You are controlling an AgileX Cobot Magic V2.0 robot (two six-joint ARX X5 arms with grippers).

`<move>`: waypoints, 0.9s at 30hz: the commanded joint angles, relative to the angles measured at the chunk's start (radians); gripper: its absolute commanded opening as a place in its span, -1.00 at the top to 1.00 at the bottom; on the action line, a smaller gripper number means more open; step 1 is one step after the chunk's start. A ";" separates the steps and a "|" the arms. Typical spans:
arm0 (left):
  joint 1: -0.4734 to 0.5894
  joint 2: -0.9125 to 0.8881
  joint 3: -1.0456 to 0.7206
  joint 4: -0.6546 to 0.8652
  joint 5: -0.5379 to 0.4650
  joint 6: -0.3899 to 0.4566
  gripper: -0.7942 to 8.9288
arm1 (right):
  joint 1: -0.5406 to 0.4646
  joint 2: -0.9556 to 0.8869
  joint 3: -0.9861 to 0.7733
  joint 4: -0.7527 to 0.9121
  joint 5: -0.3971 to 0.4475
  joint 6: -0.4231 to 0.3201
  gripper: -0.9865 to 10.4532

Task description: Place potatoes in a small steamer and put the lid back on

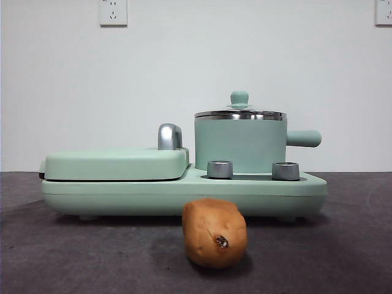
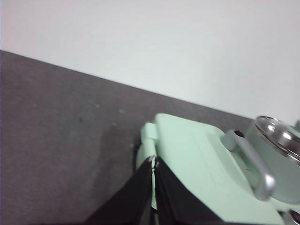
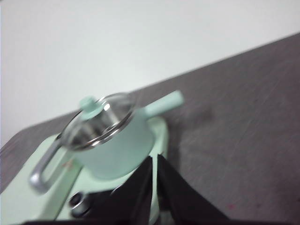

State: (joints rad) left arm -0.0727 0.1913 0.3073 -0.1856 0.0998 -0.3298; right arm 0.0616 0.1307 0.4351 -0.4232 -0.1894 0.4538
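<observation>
On the dark table (image 1: 73,257), just in front of the green cooking base (image 1: 184,190), lies the potato (image 1: 215,233). It rests on its side with the small dark spot turned toward the camera, and nothing touches it. It stands free of the base, so a gripper coming from above should find room on both sides of it.

Behind the potato, on the right part of the base, stands the small steamer (image 1: 240,144), with its stubby handle pointing away from the flat griddle cover (image 1: 116,164). The lid (image 1: 240,113) sits closed on the steel rim of the steamer, its knob on top. For this reason I judge that nothing of the task is done yet: the lid must come off first, because the potato cannot enter while the pot is covered.

The left gripper (image 2: 153,160) is held back in front of the griddle end of the base, its two jaws pressed together and holding nothing. The right gripper (image 3: 155,158) hangs near the steamer, on the side of the handle, and its jaws are also closed and empty. Neither arm shows in the front view, so both seem to wait back from the base. The right one is nearer to the lid knob, and I think it suits the lifting.
</observation>
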 commanded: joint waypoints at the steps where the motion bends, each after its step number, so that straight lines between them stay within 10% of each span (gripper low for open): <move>1: -0.002 0.084 0.094 -0.024 0.055 -0.003 0.82 | 0.002 0.067 0.100 -0.063 -0.060 0.006 0.80; 17: -0.038 0.616 0.620 -0.263 0.478 0.081 0.80 | 0.002 0.418 0.413 -0.203 -0.555 -0.168 0.80; 27: -0.137 0.789 0.791 -0.321 0.501 0.162 0.55 | 0.002 0.450 0.430 -0.201 -0.565 -0.182 0.80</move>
State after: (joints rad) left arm -0.2035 0.9653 1.0660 -0.5179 0.5915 -0.2008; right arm 0.0616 0.5766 0.8467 -0.6323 -0.7555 0.2852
